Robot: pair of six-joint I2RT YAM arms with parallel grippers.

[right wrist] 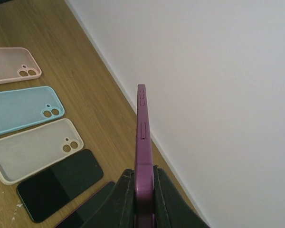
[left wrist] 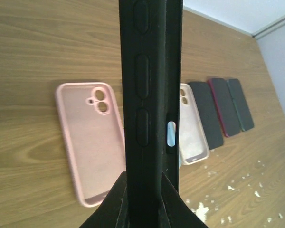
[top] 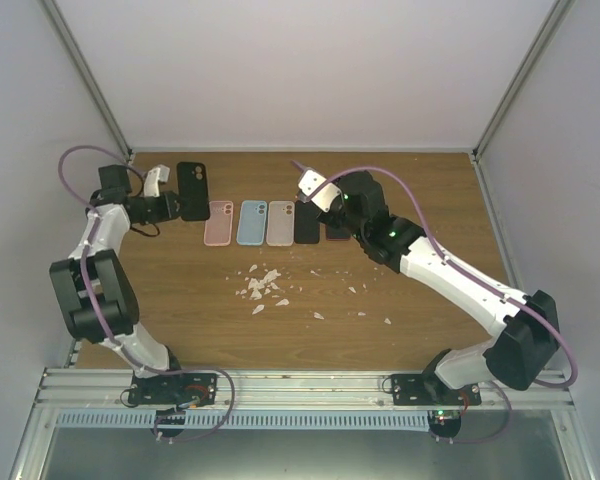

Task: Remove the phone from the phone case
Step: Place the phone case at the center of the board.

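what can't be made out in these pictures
- Left wrist: the black case, held by the left gripper, is edge-on; whether a phone is inside cannot be told.
- Right wrist: the purple phone in the right gripper is edge-on; screen and back hidden.
- Top external: the right arm hides most of the dark red phone.

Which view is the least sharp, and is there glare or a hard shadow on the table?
Top external: even light, soft shadows, no glare on the table. Left wrist: the black case, very near the lens, looks softest. Right wrist: the purple phone is sharp, the wall bright.
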